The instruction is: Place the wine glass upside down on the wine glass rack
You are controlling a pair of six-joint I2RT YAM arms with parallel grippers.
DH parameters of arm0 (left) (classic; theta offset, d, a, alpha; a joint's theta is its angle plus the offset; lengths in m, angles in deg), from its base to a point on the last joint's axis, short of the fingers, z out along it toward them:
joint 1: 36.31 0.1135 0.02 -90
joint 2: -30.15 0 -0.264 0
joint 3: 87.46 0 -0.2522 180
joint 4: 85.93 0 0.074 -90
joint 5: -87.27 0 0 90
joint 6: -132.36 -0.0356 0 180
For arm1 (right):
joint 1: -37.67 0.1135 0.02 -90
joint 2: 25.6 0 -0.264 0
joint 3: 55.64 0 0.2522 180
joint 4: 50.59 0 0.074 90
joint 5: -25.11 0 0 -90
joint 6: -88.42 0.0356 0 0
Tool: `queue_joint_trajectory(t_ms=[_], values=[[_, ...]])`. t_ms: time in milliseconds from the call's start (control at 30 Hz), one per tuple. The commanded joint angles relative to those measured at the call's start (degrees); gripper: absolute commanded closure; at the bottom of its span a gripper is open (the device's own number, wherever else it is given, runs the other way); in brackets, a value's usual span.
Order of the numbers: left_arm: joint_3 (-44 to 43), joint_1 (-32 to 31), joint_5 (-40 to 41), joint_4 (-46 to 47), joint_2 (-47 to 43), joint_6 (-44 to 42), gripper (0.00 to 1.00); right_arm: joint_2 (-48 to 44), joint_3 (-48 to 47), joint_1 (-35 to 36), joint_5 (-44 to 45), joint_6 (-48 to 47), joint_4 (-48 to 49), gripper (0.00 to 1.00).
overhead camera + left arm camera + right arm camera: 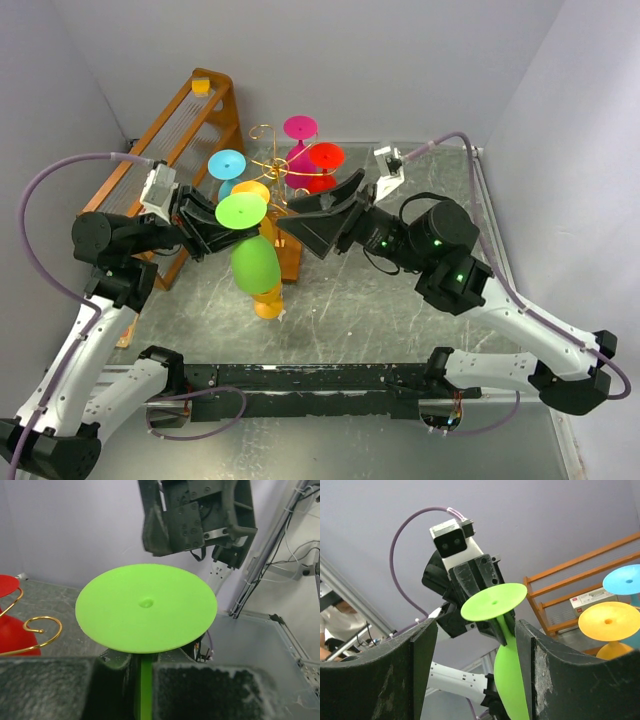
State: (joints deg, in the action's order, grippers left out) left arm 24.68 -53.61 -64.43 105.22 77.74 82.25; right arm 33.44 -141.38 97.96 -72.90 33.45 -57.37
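Note:
A green wine glass [255,262] hangs upside down, foot [241,211] up. My left gripper [230,233] is shut on its stem; in the left wrist view the stem [145,690] sits between the fingers [215,690] under the foot [146,607]. My right gripper [288,215] is open just right of the glass. In the right wrist view the bowl [512,680] shows between its fingers [570,675], close to the right one. The gold wire rack [268,162] stands behind on its wooden base [291,258], with blue [227,163], orange [250,189], pink [300,127] and red [326,157] glasses on it.
A large slanted orange wooden shelf rack [180,120] stands at the back left, also in the right wrist view [580,577]. Another orange glass [268,305] is under the green bowl. A gold spiral arm [35,630] and the red glass [12,632] show left in the left wrist view.

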Motion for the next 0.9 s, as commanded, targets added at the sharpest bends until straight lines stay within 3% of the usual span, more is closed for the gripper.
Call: queue_joint_trajectory(t_ms=[0, 267, 533, 867], values=[[1.6, 0.2, -4.2, 11.3, -0.3, 4.3, 0.93, 1.9, -1.5, 0.1, 4.1, 4.7, -0.6, 0.36], [0.1, -1.7, -0.3, -3.6, -0.7, -7.6, 0.93, 6.4, -7.1, 0.1, 14.1, 17.2, -14.7, 0.36], [-0.8, -7.7, 4.0, -10.7, -0.4, -15.3, 0.93, 7.2, -7.3, 0.1, 13.5, 23.3, -16.7, 0.43], [-0.9, -10.1, 6.2, -11.8, 0.5, -17.2, 0.93, 7.5, -5.2, 0.1, 7.2, 26.1, -15.2, 0.57]])
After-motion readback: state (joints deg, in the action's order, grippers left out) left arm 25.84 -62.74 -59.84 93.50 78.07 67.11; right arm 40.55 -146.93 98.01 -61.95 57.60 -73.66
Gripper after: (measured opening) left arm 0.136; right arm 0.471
